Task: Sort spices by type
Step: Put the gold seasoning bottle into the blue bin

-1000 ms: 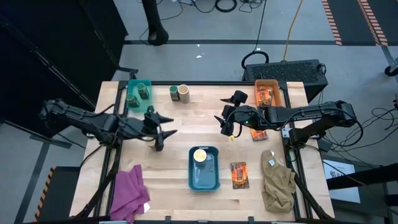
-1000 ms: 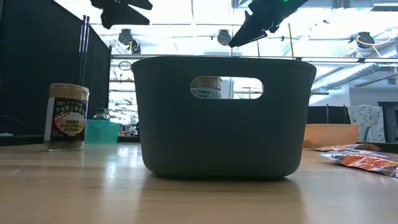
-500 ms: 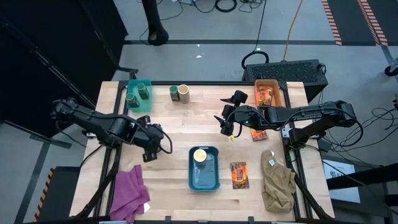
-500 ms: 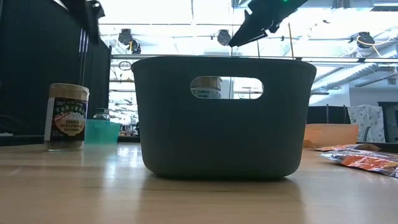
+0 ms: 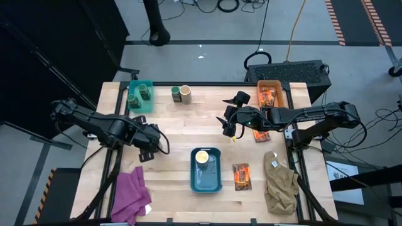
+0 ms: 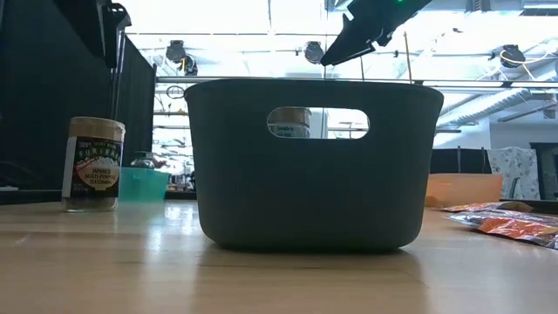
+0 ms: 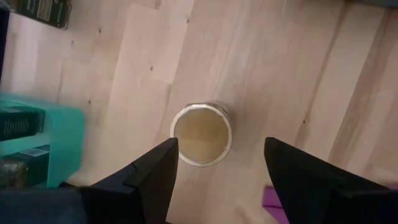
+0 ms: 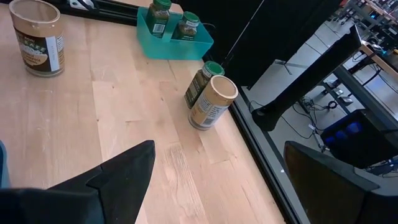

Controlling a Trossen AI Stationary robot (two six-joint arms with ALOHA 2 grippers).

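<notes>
A cream-topped jar (image 7: 201,134) stands on the worktop (image 5: 182,119) left of centre in the high view, directly below the left gripper (image 7: 214,165), whose fingers are spread either side, nothing held. The step is judged a pick-up; next, a straight descent and closing. The right gripper (image 5: 228,123) waits open, right of centre.

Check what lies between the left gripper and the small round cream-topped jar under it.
Nothing: the left wrist view shows the open left gripper facing the cream-topped jar unobstructed, bare wooden table around it.
</notes>
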